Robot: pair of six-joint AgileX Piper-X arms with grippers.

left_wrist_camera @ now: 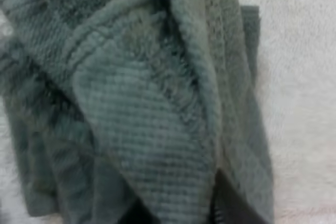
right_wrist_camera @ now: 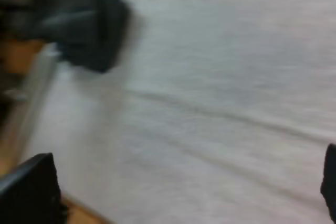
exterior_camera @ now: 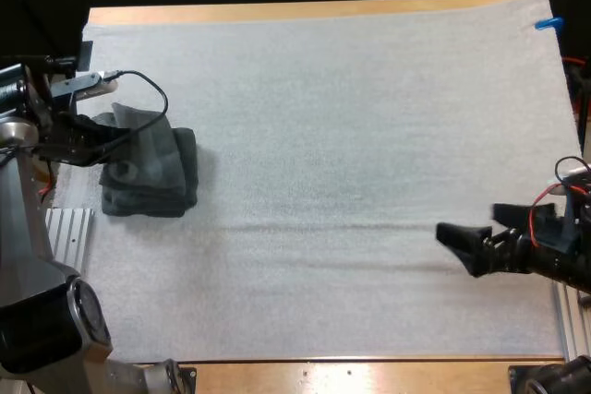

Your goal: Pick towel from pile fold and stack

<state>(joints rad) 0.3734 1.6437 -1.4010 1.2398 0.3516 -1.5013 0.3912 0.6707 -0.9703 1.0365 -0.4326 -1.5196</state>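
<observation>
A dark grey-green towel stack (exterior_camera: pixel 152 182) lies at the left side of the white mat (exterior_camera: pixel 351 136). Its top towel (exterior_camera: pixel 138 126) is bunched and raised at the left end. My left gripper (exterior_camera: pixel 106 140) is at that raised end, shut on a fold of the towel (left_wrist_camera: pixel 157 129); the fold drapes over its dark fingertips (left_wrist_camera: pixel 231 205). My right gripper (exterior_camera: pixel 469 225) hovers over the mat far to the right, open with nothing between its fingers (right_wrist_camera: pixel 31 192). From there the towel stack (right_wrist_camera: pixel 100 30) is a dark shape far off.
A ribbed metal plate (exterior_camera: pixel 69 232) lies at the mat's left edge, just below the stack. The wooden table edge (exterior_camera: pixel 369 374) runs along the front. Bare mat stretches between the stack and my right gripper.
</observation>
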